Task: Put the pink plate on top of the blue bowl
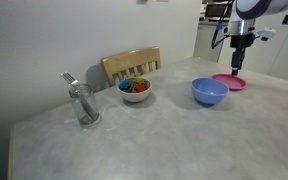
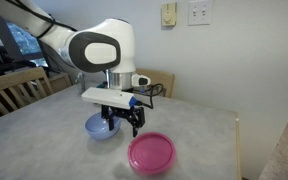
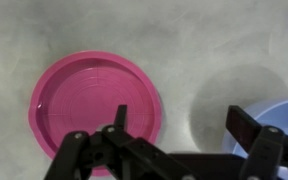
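Observation:
The pink plate (image 3: 96, 103) lies flat on the grey table; it also shows in both exterior views (image 1: 229, 82) (image 2: 151, 153). The blue bowl (image 1: 210, 92) stands beside it, seen as well behind the gripper in an exterior view (image 2: 100, 127) and at the right edge of the wrist view (image 3: 282, 118). My gripper (image 3: 181, 118) hangs open and empty above the table, between plate and bowl, one finger over the plate's rim. It shows in both exterior views (image 1: 238, 60) (image 2: 122, 122).
A white bowl with colourful contents (image 1: 135, 90) and a clear glass with a utensil (image 1: 82, 103) stand further along the table. A wooden chair (image 1: 131, 65) is behind the table. The wall is close behind.

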Controlling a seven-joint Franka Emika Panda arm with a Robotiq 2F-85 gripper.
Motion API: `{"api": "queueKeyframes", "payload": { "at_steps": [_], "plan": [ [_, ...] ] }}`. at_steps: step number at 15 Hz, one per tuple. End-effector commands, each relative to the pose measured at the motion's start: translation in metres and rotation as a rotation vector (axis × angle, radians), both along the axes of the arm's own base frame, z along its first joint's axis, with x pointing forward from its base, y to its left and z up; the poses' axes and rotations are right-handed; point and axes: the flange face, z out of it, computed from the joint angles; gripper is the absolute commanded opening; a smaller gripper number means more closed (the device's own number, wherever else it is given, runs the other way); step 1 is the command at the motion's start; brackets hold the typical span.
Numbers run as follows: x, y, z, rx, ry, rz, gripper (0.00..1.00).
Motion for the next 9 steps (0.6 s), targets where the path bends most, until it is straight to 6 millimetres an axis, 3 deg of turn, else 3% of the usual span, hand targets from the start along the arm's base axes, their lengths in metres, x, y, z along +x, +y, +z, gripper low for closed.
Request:
{"api": "queueKeyframes", "payload": {
  "at_steps": [1, 5, 9],
  "plan": [
    [0.023, -0.011, -0.015, -0.044, -0.004, 0.0, 1.0],
    [0.033, -0.013, -0.04, -0.051, 0.002, -0.001, 1.0],
    [0.028, -0.018, -0.072, -0.022, 0.014, -0.013, 1.0]
  ]
}}
